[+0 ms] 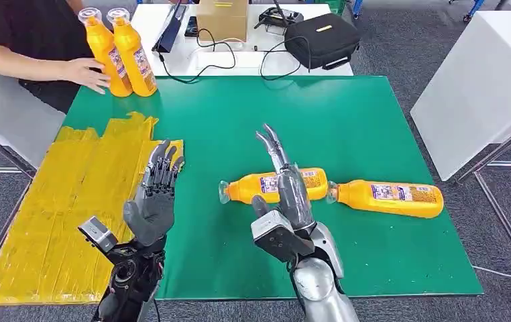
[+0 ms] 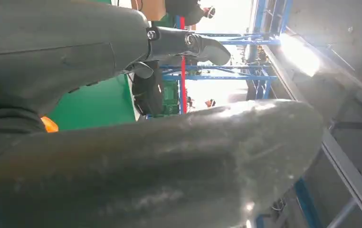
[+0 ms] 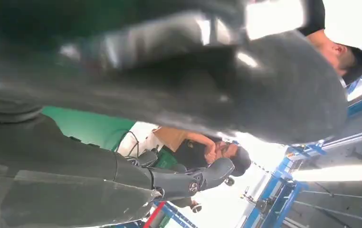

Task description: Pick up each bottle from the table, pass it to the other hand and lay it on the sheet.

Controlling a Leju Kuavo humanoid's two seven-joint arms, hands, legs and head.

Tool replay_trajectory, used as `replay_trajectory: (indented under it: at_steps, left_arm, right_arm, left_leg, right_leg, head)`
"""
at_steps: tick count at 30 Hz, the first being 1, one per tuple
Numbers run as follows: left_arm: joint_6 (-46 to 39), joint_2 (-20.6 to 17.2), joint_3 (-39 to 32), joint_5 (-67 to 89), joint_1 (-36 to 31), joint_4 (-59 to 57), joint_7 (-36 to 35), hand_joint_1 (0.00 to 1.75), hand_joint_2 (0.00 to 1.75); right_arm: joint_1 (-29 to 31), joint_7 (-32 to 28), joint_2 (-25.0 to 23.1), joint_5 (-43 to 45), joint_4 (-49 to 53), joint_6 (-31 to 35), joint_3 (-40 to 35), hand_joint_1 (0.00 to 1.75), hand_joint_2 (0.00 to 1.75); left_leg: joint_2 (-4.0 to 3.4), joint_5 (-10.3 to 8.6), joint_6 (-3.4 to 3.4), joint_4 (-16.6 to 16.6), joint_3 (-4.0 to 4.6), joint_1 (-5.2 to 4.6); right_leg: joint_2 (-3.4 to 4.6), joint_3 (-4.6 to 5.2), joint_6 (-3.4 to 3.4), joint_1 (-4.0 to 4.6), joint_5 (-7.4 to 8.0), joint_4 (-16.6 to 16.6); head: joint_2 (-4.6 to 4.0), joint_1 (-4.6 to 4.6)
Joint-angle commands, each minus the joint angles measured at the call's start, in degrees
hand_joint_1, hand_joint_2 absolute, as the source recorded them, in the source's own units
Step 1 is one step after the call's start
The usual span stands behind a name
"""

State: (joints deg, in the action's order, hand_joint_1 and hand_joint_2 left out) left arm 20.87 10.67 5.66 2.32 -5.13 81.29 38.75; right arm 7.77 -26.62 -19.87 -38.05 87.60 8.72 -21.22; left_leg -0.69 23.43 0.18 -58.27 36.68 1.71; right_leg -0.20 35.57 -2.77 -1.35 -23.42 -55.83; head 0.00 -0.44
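Your right hand point(image 1: 286, 194) hovers over the near bottle point(image 1: 273, 186), fingers spread and pointing to 12 o'clock, holding nothing; whether the palm touches the bottle I cannot tell. Your left hand point(image 1: 153, 194) is also empty, fingers together and extended, raised at the sheet's point(image 1: 45, 221) 3 o'clock edge.

The near bottle lies on its side on the green table point(image 1: 347, 121), cap to 9 o'clock. The far bottle point(image 1: 387, 198) lies just beside it at 3 o'clock, cap almost touching the first one's base. Two more bottles point(image 1: 122, 50) stand upright at 11 o'clock, with a person's hand point(image 1: 88, 72) resting against them.

Expect the bottles to be full, so fairly heavy, with smooth round plastic that may roll or slip. Take the near one across the labelled middle, where it is widest and balanced, and leave one end free for your left hand at the handover. The neck looks too narrow for a firm hold.
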Motion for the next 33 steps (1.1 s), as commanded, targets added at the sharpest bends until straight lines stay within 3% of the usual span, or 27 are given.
replay_trajectory:
  at_steps: [1, 3, 4, 10, 12, 16, 22, 23, 25, 33]
  left_arm:
    - [-0.2, -1.0, 0.7, 0.1, -0.7, -1.4, -0.1, 0.00, 0.00]
    - [-0.2, -1.0, 0.7, 0.1, -0.7, -1.4, -0.1, 0.00, 0.00]
    - [-0.2, -1.0, 0.7, 0.1, -0.7, -1.4, -0.1, 0.00, 0.00]
    - [-0.2, -1.0, 0.7, 0.1, -0.7, -1.4, -0.1, 0.00, 0.00]
    - [-0.2, -1.0, 0.7, 0.1, -0.7, -1.4, -0.1, 0.00, 0.00]
    - [-0.2, -1.0, 0.7, 0.1, -0.7, -1.4, -0.1, 0.00, 0.00]
    - [-0.2, -1.0, 0.7, 0.1, -0.7, -1.4, -0.1, 0.00, 0.00]
    - [-0.2, -1.0, 0.7, 0.1, -0.7, -1.4, -0.1, 0.00, 0.00]
    - [-0.2, -1.0, 0.7, 0.1, -0.7, -1.4, -0.1, 0.00, 0.00]
    - [-0.2, -1.0, 0.7, 0.1, -0.7, -1.4, -0.1, 0.00, 0.00]
  right_arm:
    - [0.0, 0.3, 0.1, 0.1, -0.7, 0.0, -0.9, 0.00, 0.00]
    - [0.0, 0.3, 0.1, 0.1, -0.7, 0.0, -0.9, 0.00, 0.00]
    - [0.0, 0.3, 0.1, 0.1, -0.7, 0.0, -0.9, 0.00, 0.00]
    - [0.0, 0.3, 0.1, 0.1, -0.7, 0.0, -0.9, 0.00, 0.00]
    - [0.0, 0.3, 0.1, 0.1, -0.7, 0.0, -0.9, 0.00, 0.00]
    - [0.0, 0.3, 0.1, 0.1, -0.7, 0.0, -0.9, 0.00, 0.00]
    - [0.0, 0.3, 0.1, 0.1, -0.7, 0.0, -0.9, 0.00, 0.00]
    - [0.0, 0.3, 0.1, 0.1, -0.7, 0.0, -0.9, 0.00, 0.00]
    - [0.0, 0.3, 0.1, 0.1, -0.7, 0.0, -0.9, 0.00, 0.00]
    - [0.0, 0.3, 0.1, 0.1, -0.7, 0.0, -0.9, 0.00, 0.00]
  left_leg:
    - [0.04, 0.10, 0.08, 0.1, -0.31, -0.04]
    - [0.02, 0.06, 0.06, 0.1, -0.20, -0.02]
    - [0.08, 0.21, 0.12, 0.1, -0.58, -0.06]
    - [0.03, 0.06, 0.06, 0.1, -0.22, -0.02]
    - [0.09, 0.20, 0.12, 0.1, -0.57, -0.05]
    - [0.02, 0.02, 0.04, 0.1, -0.11, -0.02]
    - [0.07, 0.17, 0.11, 0.1, -0.48, -0.04]
    - [0.02, 0.04, 0.04, 0.0, -0.15, -0.01]
    - [0.07, 0.15, 0.10, 0.1, -0.46, -0.05]
    - [0.03, 0.05, 0.06, 0.1, -0.18, -0.03]
  right_leg:
    - [0.00, -0.28, 0.15, -0.02, -0.12, 0.0]
    - [0.01, -0.18, 0.11, 0.00, -0.06, 0.0]
    - [-0.01, -0.53, 0.24, -0.02, -0.24, 0.0]
    - [0.00, -0.20, 0.12, 0.00, -0.07, 0.0]
    - [-0.01, -0.53, 0.25, -0.01, -0.23, 0.0]
    - [0.00, -0.10, 0.08, -0.01, -0.02, 0.0]
    - [0.00, -0.44, 0.22, 0.00, -0.19, 0.0]
    - [0.01, -0.13, 0.10, 0.01, -0.04, 0.0]
    - [-0.01, -0.43, 0.21, -0.02, -0.18, 0.0]
    - [0.01, -0.16, 0.11, -0.01, -0.06, 0.0]
  head:
    - [0.00, 0.00]
    - [0.00, 0.00]
    - [0.00, 0.00]
    - [0.00, 0.00]
    - [0.00, 0.00]
    - [0.00, 0.00]
    - [0.00, 0.00]
    - [0.00, 0.00]
    - [0.00, 0.00]
    - [0.00, 0.00]
